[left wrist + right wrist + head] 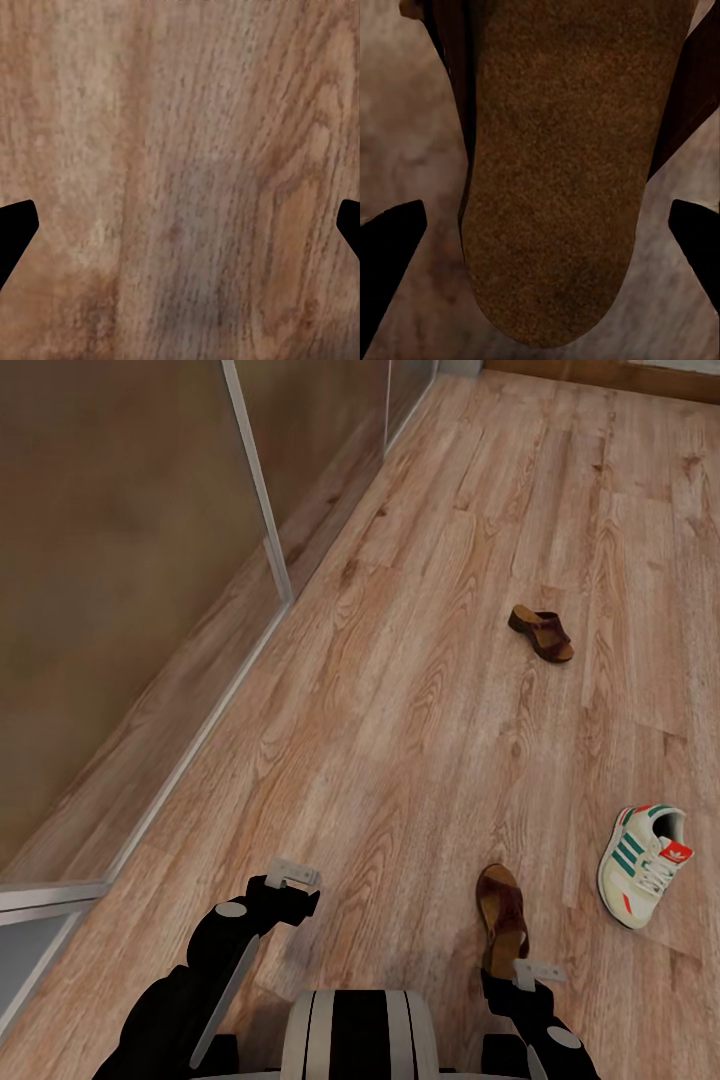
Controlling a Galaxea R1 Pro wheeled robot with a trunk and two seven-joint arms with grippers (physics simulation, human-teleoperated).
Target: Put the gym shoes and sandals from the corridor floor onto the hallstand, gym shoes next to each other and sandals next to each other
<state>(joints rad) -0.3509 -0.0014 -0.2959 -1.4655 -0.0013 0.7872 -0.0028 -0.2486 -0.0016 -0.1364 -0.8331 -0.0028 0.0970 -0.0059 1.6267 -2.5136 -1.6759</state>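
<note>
A dark brown sandal lies on the corridor floor just ahead of my right gripper. In the right wrist view its tan footbed sits between the open fingers, which are wide apart and not touching it. The other sandal lies farther ahead. One gym shoe, white with green stripes, rests on its sole to the right. My left gripper hangs open over bare planks. The hallstand is out of view.
A wall of brown panels in metal frames runs along the left side. A wooden skirting board closes the far end. My trunk shows between the arms.
</note>
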